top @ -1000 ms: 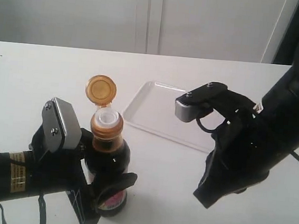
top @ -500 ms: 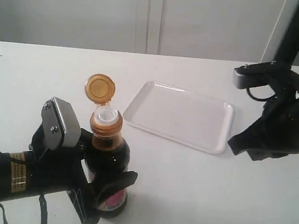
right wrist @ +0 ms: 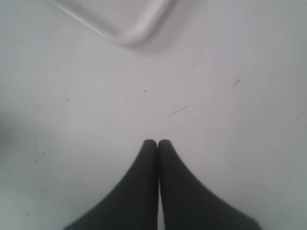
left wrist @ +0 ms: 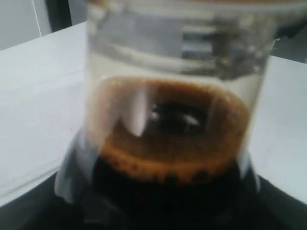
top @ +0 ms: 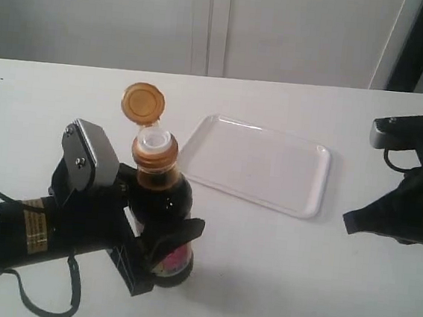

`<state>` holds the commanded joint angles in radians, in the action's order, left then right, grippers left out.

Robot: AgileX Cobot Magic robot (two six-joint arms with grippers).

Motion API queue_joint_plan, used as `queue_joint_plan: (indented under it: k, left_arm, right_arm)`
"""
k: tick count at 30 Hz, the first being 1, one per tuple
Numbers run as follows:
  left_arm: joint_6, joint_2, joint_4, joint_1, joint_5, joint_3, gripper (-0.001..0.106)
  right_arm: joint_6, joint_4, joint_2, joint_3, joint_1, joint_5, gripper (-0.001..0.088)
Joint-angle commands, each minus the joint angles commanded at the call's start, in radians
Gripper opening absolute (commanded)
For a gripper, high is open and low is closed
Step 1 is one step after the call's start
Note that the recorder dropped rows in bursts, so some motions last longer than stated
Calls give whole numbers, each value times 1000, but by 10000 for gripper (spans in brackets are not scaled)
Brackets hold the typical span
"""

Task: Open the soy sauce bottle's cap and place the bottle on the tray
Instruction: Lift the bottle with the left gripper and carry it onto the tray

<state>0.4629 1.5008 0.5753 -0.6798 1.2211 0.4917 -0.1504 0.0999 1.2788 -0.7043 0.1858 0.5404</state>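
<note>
Now the left gripper (top: 160,237) has seemingly raised the soy sauce bottle (top: 160,207).

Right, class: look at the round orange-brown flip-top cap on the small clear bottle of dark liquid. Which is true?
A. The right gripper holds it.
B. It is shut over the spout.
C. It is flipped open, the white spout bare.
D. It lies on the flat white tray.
C: the orange-brown flip-top cap stands swung up on its hinge above the white spout of the bottle, which the left gripper clamps.

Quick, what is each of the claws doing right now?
Left gripper: closed on the soy sauce bottle.
Right gripper: shut, holding nothing.
</note>
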Motion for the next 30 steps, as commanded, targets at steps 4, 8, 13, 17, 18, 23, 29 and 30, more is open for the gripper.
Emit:
queue_joint_plan:
  k: [4, 8, 13, 17, 18, 23, 29, 30]
  left_arm:
    - [11, -3, 0, 0, -50, 64, 0]
    - [13, -3, 0, 0, -95, 130, 0]
    - [13, -1, 0, 0, -181, 216, 0]
    - [9, 31, -3, 0, -182, 269, 0]
    - [9, 45, -5, 0, -182, 281, 0]
    - [-18, 107, -44, 0, -182, 340, 0]
    - [-18, 189, -44, 0, -178, 428, 0]
    - [-18, 201, -44, 0, -178, 439, 0]
  right_arm:
    - [52, -2, 9, 0, -3, -3, 0]
    - [76, -2, 26, -4, -38, -7, 0]
    - [78, -1, 32, -4, -78, -10, 0]
    - [77, -1, 32, -4, -79, -33, 0]
    - [77, -1, 32, -4, -79, -33, 0]
    - [77, -1, 32, -4, -79, -33, 0]
    - [77, -1, 32, -4, -78, -42, 0]
    - [77, -1, 32, -4, -78, -42, 0]
